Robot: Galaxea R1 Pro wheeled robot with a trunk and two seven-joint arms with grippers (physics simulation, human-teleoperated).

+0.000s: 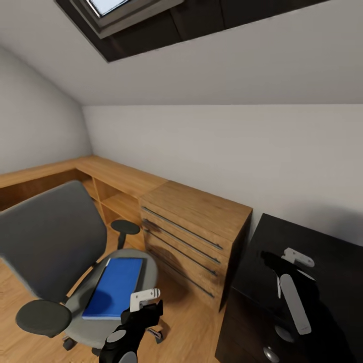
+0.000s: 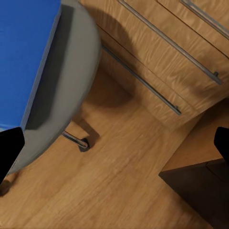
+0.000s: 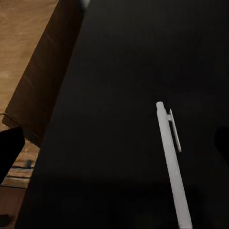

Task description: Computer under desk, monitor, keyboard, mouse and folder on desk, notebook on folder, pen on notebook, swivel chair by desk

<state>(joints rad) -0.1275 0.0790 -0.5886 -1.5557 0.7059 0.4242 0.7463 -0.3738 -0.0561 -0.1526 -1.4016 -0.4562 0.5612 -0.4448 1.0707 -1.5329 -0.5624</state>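
A blue folder (image 1: 115, 287) lies flat on the seat of the grey swivel chair (image 1: 45, 237). My left gripper (image 1: 148, 305) hovers open just beside the seat's right edge, nothing between its fingers. In the left wrist view the folder (image 2: 24, 57) and chair seat (image 2: 76, 71) sit to one side of the left gripper (image 2: 114, 148), over wooden floor. A white pen (image 1: 295, 302) rests on a black cabinet top (image 1: 262, 282). My right gripper (image 1: 285, 267) hangs open above it. In the right wrist view the pen (image 3: 171, 162) lies off-centre below the right gripper (image 3: 114, 143).
A wooden chest of drawers (image 1: 196, 237) with long metal handles stands between the chair and the black cabinet. A wooden shelf unit (image 1: 111, 176) runs along the walls into the corner. The ceiling slopes low, with a skylight (image 1: 116, 10). Wooden floor (image 1: 191, 327) lies between the furniture.
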